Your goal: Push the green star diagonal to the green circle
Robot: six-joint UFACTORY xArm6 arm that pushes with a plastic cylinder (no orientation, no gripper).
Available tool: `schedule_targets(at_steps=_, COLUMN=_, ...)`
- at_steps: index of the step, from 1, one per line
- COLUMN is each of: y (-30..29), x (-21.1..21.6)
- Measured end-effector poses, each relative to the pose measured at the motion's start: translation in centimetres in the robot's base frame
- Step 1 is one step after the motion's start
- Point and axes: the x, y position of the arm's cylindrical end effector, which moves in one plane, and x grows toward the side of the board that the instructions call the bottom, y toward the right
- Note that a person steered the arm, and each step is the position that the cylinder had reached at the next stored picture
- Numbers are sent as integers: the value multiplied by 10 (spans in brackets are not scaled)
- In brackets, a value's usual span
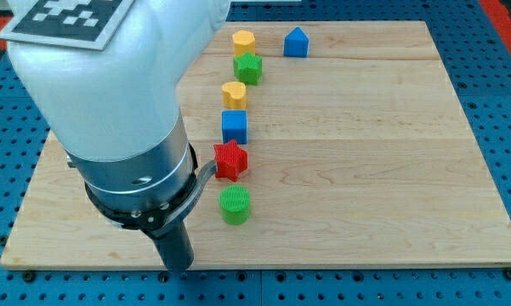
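The green star (pixel 247 68) lies near the view's top, just below a yellow hexagon (pixel 243 40). The green circle (pixel 235 205) lies lower down, near the view's bottom, almost straight below the star. Between them stand a yellow block (pixel 234 93), a blue square block (pixel 234 126) and a red star (pixel 230 160), all in one rough column. My tip (pixel 179 266) is at the board's bottom edge, left of and below the green circle, apart from it and far from the green star.
A blue house-shaped block (pixel 296 42) lies at the top, right of the yellow hexagon. The arm's large white and grey body (pixel 110 110) hides the board's left part. The wooden board (pixel 374 170) lies on a blue pegboard.
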Motion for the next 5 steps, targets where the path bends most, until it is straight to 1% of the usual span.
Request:
schedule_targets(at_steps=3, y=0, x=0)
schedule_targets(at_steps=4, y=10, x=-2)
schedule_targets(at_steps=5, y=75, x=-15)
